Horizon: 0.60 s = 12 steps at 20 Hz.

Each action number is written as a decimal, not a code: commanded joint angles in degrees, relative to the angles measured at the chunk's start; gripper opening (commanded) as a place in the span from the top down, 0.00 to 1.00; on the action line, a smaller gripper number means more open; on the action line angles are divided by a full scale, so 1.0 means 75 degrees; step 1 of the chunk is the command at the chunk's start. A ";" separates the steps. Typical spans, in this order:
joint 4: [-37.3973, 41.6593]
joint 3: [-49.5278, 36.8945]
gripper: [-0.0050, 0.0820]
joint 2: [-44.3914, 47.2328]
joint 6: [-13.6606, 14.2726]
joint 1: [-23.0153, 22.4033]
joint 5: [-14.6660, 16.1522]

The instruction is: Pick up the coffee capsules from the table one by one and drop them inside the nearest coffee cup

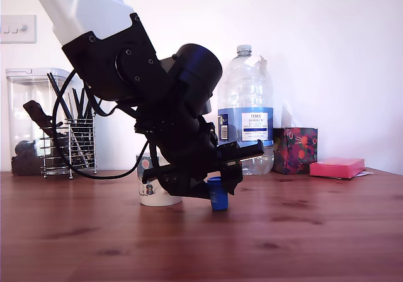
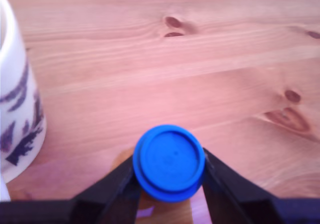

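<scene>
— What sort of place is this?

— A home, most likely a kitchen or dining corner. The surface point(image 1: 302, 231) is knotty, reddish pine, like a household table, set against a plain white wall with a light switch point(image 1: 17, 28) on it.

— What else points that way?

— At the back stands a wire utensil holder point(image 1: 69, 146) full of dark utensils, next to a clear plastic container point(image 1: 25, 118). There is a big Tesco water bottle point(image 1: 245, 109), a floral-patterned box point(image 1: 295, 150), and a flat pink box point(image 1: 337, 167).

— Anything kitchen-like nearer the front?

— A white printed mug point(image 1: 154, 191), partly hidden by the arm.
</scene>
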 commanded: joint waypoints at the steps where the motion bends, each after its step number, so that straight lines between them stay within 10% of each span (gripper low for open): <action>1: 0.0093 -0.0012 0.68 0.0280 0.0125 -0.0035 0.0117; 12: 0.0286 -0.0009 0.68 -0.0335 0.0548 -0.0178 0.1107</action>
